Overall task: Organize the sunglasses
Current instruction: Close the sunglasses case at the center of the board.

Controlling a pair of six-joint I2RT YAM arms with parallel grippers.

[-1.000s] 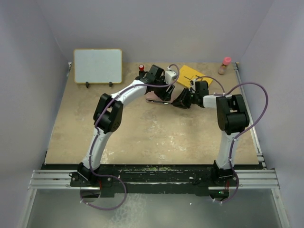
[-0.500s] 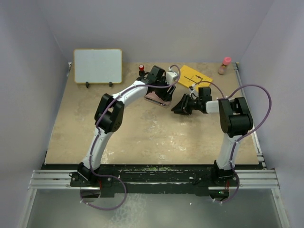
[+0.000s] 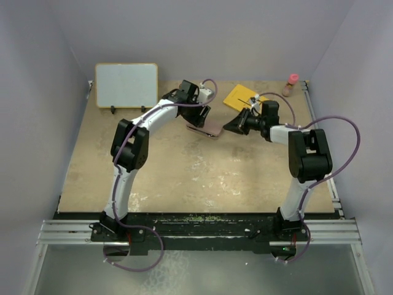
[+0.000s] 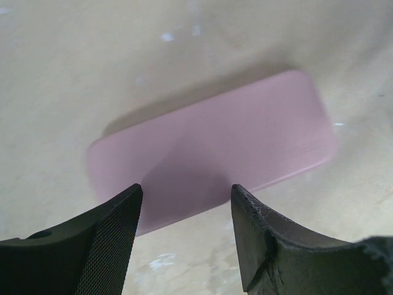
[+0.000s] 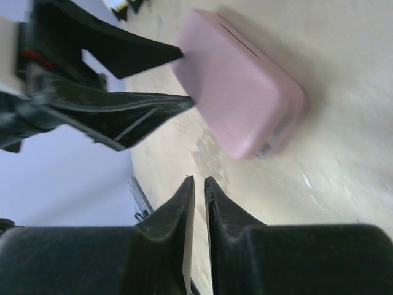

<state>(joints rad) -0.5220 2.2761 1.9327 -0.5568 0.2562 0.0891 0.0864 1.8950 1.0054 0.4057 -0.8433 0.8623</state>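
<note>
The pink case (image 3: 205,129) lies closed on the tabletop (image 3: 184,175), its contents hidden. The sunglasses (image 3: 249,99) apparently rest in the pink case. The left hand (image 4: 185,190) hangs released above the case; the right hand (image 5: 199,182) is nearly clenched, empty.

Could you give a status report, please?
Left end effector open above closed pink case. Right end effector nearly shut, empty. Sunglasses apparently in pink case.

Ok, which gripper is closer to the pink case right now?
Left. The left gripper hangs open right over the pink case, one end between its fingers. The right gripper sits off the case's right side, a gap away.
</note>
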